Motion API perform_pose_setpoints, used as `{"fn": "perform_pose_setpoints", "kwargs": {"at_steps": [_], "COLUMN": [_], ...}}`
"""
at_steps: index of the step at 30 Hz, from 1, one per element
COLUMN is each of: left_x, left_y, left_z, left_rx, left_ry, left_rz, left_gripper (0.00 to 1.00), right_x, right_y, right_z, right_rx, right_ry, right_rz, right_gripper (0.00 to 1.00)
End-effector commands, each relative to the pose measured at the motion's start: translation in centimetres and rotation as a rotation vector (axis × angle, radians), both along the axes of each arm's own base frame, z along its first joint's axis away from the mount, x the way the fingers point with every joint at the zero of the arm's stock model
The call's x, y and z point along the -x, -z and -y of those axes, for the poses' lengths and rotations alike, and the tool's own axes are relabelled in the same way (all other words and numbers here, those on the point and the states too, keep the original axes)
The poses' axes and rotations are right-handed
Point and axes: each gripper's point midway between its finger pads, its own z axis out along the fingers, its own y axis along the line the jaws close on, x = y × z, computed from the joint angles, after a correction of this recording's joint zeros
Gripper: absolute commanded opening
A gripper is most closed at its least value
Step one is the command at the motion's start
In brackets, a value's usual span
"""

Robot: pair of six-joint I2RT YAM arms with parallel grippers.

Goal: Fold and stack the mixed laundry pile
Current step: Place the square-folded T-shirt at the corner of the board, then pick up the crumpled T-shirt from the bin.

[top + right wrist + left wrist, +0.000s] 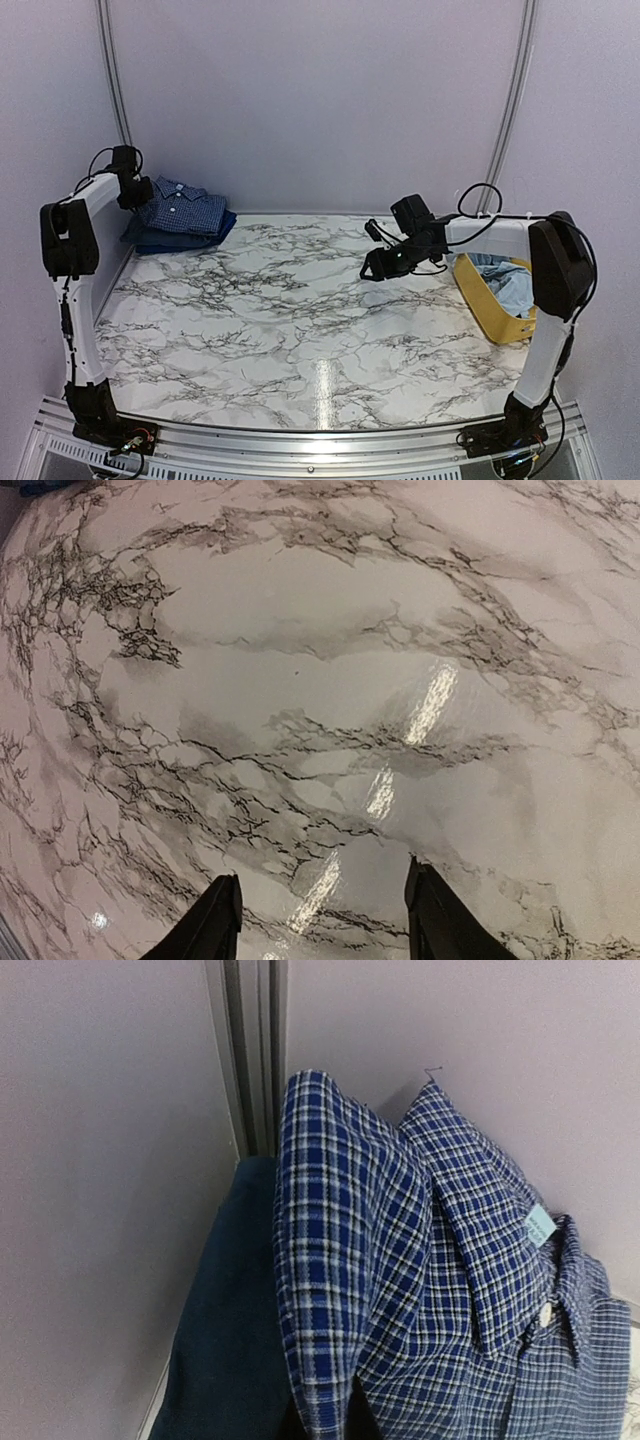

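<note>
A white marble table (300, 330) stands under pale lilac walls. In the upper left of the overhead view, the checked shirt (182, 208) lies folded on a dark-blue piece (185, 240), tucked into the corner. My left gripper (135, 190) sits at the shirt's left edge, jaws clenched; whether they pinch cloth I cannot tell. At right, a light-blue garment (510, 285) lies in the yellow tub (490, 312). My right gripper (322, 880) hovers over the marble just left of the tub, jaws parted, holding nothing.

Pale lilac walls (320, 100), metal corner rails (112, 80), glossy marble-pattern table (300, 330).
</note>
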Motion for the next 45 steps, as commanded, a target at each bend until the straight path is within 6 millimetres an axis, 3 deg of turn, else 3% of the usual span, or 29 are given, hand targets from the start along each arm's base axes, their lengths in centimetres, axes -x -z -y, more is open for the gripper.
{"fn": "perform_pose_setpoints", "kwargs": {"at_steps": [1,7,8,12,19,21,24,27,32,36,38,41,45], "left_x": [-1.1,-0.7,-0.6,-0.3,1.2,1.6,2.3,2.8,4.7,6.3,6.9,8.2,10.1], "left_y": [1.7,4.8,4.9,4.7,0.3,-1.7,-4.5,-7.4,-12.3,-15.4,-16.5,-17.2,-15.6], "left_z": [-2.7,-4.7,-4.7,-5.5,-7.1,-7.0,-6.4,-4.0,1.3,5.5,9.3,12.3,17.3], "left_rx": [-0.047,-0.126,-0.132,-0.163,-0.245,-0.244,-0.221,-0.204,-0.228,-0.147,-0.033,0.076,0.018], "left_ry": [-0.058,-0.119,-0.123,-0.155,-0.237,-0.246,-0.233,-0.153,-0.049,0.032,0.134,0.21,0.307], "left_rz": [0.012,-0.06,-0.065,-0.081,-0.07,-0.045,-0.004,0.04,0.104,0.178,0.216,0.234,0.181], "left_gripper": [0.0,0.0,0.05,0.41,0.97,0.99,0.99,0.99,0.99,0.99,0.99,0.99,0.99], "right_x": [-1.7,-2.9,-3.0,-3.5,-3.9,-4.2,-4.7,-4.9,-4.8,-4.2,-3.8,-3.1,-2.1], "right_y": [-0.9,-1.6,-1.9,-2.8,-5.0,-6.5,-9.2,-12.7,-18.7,-22.9,-24.4,-26.3,-26.5], "right_z": [0.8,1.2,1.3,1.6,3.6,4.8,7.1,9.3,12.7,14.6,15.4,17.2,21.0], "right_rx": [0.023,0.034,0.033,0.029,0.034,0.029,0.016,0.007,0.01,0.021,0.027,0.0,-0.074], "right_ry": [0.031,0.051,0.054,0.063,0.101,0.131,0.19,0.237,0.311,0.378,0.396,0.431,0.501], "right_rz": [0.017,0.029,0.034,0.056,0.102,0.13,0.182,0.26,0.392,0.482,0.511,0.526,0.472], "right_gripper": [0.52,0.53,0.53,0.55,0.58,0.63,0.8,0.98,0.99,0.98,0.99,0.99,0.99]}}
